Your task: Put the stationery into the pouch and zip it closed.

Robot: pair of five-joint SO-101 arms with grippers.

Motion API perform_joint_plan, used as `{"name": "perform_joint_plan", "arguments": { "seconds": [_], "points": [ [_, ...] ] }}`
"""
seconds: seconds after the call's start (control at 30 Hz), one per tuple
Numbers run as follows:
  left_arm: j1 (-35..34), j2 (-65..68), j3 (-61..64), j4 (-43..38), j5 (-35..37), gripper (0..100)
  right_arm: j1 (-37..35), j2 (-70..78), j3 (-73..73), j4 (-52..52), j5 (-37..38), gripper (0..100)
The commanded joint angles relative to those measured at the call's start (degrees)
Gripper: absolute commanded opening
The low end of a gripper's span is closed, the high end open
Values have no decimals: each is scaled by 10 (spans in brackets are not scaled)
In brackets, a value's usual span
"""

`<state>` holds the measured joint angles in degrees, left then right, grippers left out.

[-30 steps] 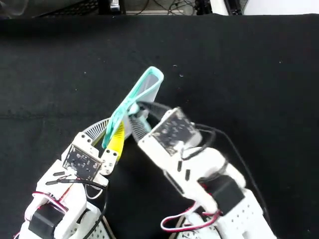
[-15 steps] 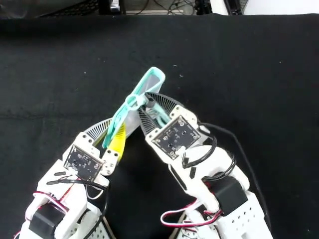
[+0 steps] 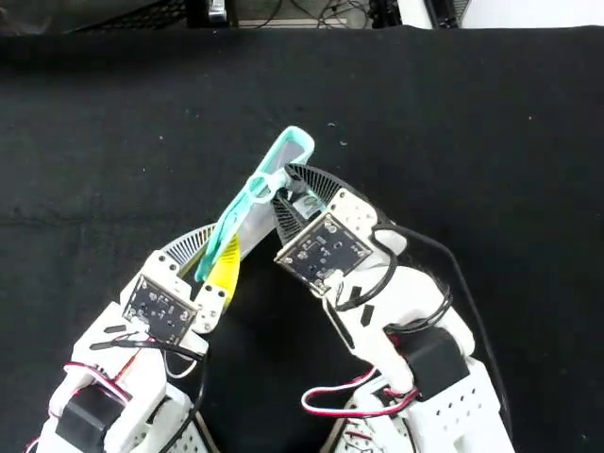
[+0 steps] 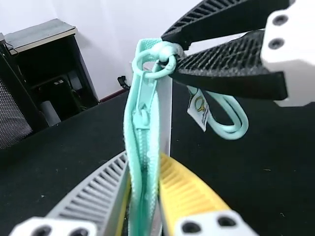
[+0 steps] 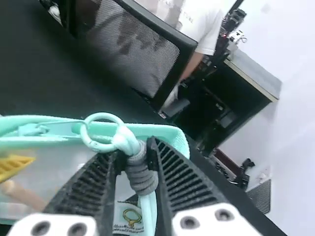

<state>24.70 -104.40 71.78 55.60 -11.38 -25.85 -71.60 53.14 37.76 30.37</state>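
Observation:
A clear pouch (image 3: 289, 151) with a mint-green zip is held up off the black table, tilted toward the far side. My left gripper (image 3: 223, 249) is shut on its lower end, the grey and yellow fingers (image 4: 184, 189) squeezing the zip band (image 4: 141, 123). My right gripper (image 3: 281, 194) sits near the upper end, its black fingers (image 5: 172, 172) shut on the grey knot of the zip pull cord (image 5: 139, 169). The pull ring (image 4: 153, 63) and a looped cord (image 4: 231, 118) hang beside them. A wooden stick-like item (image 5: 19, 194) shows inside the pouch (image 5: 162, 133).
Black cloth (image 3: 472, 142) covers the table, with open room to the left, right and far side of the arms. Cables and dark equipment (image 3: 283, 11) line the far edge. Both arm bases crowd the near edge.
My right gripper has slid along the pouch toward its upper far end, taking the zip pull with it. The left arm and its hold on the pouch have stayed put.

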Motion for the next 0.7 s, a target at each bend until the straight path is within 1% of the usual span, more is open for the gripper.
{"name": "perform_joint_plan", "arguments": {
  "seconds": [0.0, 0.2, 0.47, 0.67],
  "points": [
    [-2, -1, 18, 17, -4, 29, 53, 3, -40, -23, 9, 12],
    [-2, -1, 18, 17, -4, 29, 84, 25, -44, -62, 13, 12],
    [-2, -1, 18, 17, -4, 29, 158, 145, -116, -90, 10, 12],
    [-2, -1, 18, 17, -4, 29, 211, 213, -162, -90, 10, 12]
  ]
}}
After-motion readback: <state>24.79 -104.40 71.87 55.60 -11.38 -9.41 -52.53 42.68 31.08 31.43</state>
